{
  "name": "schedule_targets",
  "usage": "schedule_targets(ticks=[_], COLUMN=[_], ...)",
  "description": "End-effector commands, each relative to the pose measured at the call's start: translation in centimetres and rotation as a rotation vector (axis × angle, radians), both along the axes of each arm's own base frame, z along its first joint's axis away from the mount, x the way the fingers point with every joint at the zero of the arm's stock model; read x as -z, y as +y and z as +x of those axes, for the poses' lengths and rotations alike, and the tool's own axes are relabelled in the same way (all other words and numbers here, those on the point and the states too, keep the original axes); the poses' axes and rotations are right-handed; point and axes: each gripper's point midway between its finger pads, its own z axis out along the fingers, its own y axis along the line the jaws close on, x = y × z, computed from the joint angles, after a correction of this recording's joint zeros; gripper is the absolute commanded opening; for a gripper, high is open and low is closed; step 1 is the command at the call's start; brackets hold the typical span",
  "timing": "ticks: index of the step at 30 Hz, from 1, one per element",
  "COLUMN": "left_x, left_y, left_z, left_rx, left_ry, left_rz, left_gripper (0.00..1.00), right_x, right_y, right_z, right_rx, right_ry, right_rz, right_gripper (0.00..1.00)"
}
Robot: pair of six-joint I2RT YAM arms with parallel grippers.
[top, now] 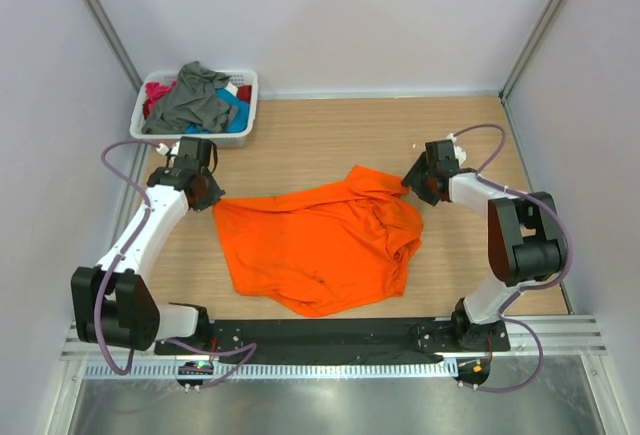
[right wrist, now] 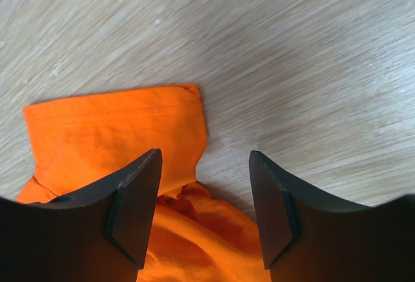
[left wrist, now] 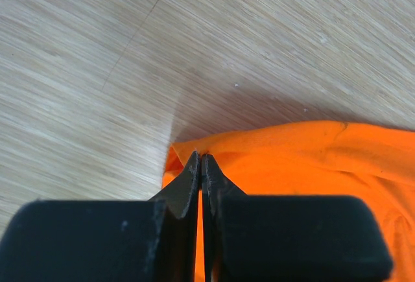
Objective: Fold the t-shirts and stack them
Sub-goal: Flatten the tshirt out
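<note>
Spreading seems the step in hand. From above, the orange t-shirt [top: 320, 245] lies rumpled mid-table. At the left wrist, the left gripper [left wrist: 201, 159] has its jaws clamped on the shirt's far-left corner. At the right wrist, the right gripper [right wrist: 204, 155] has its jaws apart over the sleeve [right wrist: 117, 133] edge; it should bite the hem squarely before pulling.

This is a robotics lab test cell. Plain pale wall panels [top: 330, 15] in metal framing [top: 535, 30] enclose a wood-grain worktop [top: 330, 135]. The left arm [top: 150, 230] and right arm [top: 515, 235] are bolted to a black base plate [top: 320, 335] beside an aluminium rail [top: 330, 368], with purple cables [top: 484, 126] looping loose. A white laundry basket [top: 252, 95] of clothes sits in the far corner.
</note>
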Motion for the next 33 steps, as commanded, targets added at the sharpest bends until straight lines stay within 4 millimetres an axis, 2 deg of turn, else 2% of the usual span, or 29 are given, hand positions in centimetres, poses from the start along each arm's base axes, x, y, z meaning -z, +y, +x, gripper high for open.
schedule_targets(ticks=[1, 10, 14, 15, 18, 21, 22, 24, 25, 28, 30, 31, 33], left_x=[-1.3, -1.3, -1.3, -1.4, -1.5, -1.8, -1.8, -1.9, -1.9, -2.5, -3.6, -4.3, -6.6], left_y=[0.1, 0.0, 0.0, 0.0, 0.1, 0.3, 0.2, 0.1, 0.0, -0.4, -0.3, -0.3, -0.3], left_z=[0.5, 0.5, 0.6, 0.6, 0.4, 0.4, 0.4, 0.5, 0.6, 1.2, 1.9, 2.4, 3.7], left_rx=[0.004, 0.007, 0.008, 0.008, 0.006, 0.003, 0.006, 0.008, 0.013, 0.028, 0.039, 0.043, 0.053], left_ry=[-0.062, -0.064, -0.066, -0.066, -0.069, -0.079, -0.078, -0.082, -0.086, -0.114, -0.145, -0.170, -0.236], left_rz=[-0.007, -0.008, -0.008, -0.008, -0.004, 0.000, -0.001, -0.005, -0.010, -0.022, -0.015, -0.010, 0.004], left_gripper=[0.00, 0.00, 0.00, 0.00, 0.00, 0.00, 0.00, 0.00, 0.00, 0.00, 0.00, 0.00, 0.00], right_x=[-0.4, 1.2, 1.9, 1.9, 2.2, 1.8, 1.7, 1.3, 1.2, -0.4, -2.8, -4.8, -7.5], right_y=[0.7, 1.4, 1.5, 2.2, 2.5, 2.5, 2.4, 2.6, 2.5, 2.3, 2.2, 1.6, 1.3], right_z=[0.7, 0.8, 0.9, 0.8, 0.8, 0.9, 1.0, 1.4, 1.5, 3.3, 5.3, 7.0, 8.5], right_rx=[0.006, 0.003, 0.007, -0.010, -0.016, -0.015, -0.015, -0.017, -0.016, -0.029, -0.050, -0.030, -0.048], right_ry=[-0.029, -0.009, -0.004, 0.001, 0.007, -0.006, -0.009, -0.029, -0.035, -0.093, -0.162, -0.219, -0.292], right_rz=[0.039, 0.086, 0.090, 0.125, 0.142, 0.141, 0.140, 0.143, 0.141, 0.112, 0.088, 0.052, 0.008], right_gripper=[0.62, 0.58, 0.52, 0.50, 0.44, 0.32, 0.23, 0.11, 0.01, 0.01, 0.01, 0.01, 0.01])
